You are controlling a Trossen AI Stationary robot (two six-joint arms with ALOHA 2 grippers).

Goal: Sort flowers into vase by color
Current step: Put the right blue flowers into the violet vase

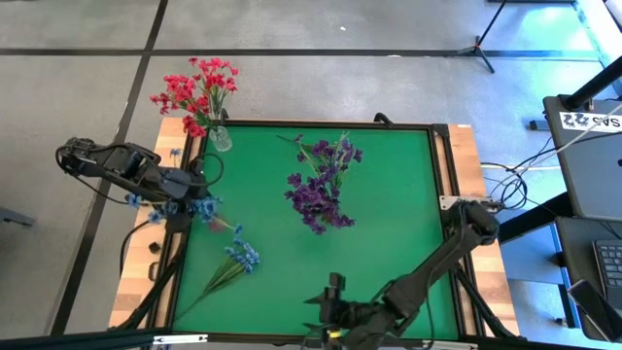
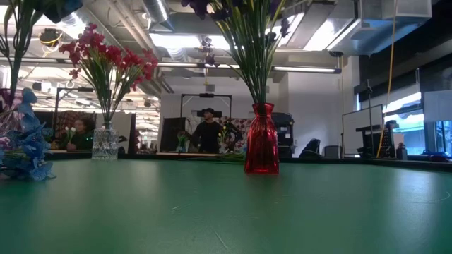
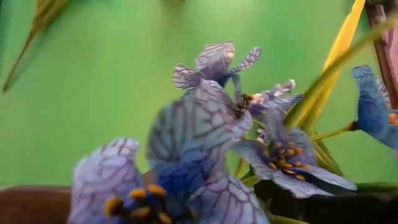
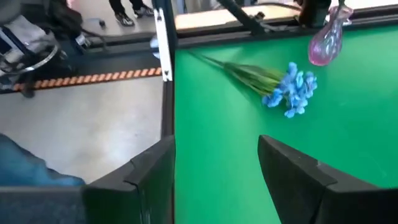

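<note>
While my left gripper (image 1: 185, 199), its grip hidden by blossoms, carries blue flowers (image 1: 202, 207) near the pink vase (image 1: 220, 225), they may topple it; my right gripper (image 4: 214, 168) is on the move, open.

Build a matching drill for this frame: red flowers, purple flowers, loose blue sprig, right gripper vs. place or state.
Things:
1. red flowers
2. purple flowers
3. blue sprig
4. right gripper

Place or state:
A. in the red vase
B. open, holding nothing, at the mat's near edge
C. in the clear vase, at the table's far left corner
D. lying flat on the green mat

Pairs: 1-C, 2-A, 3-D, 4-B.

Not in the drill: the left gripper is among more blue flowers at the mat's left edge.
</note>
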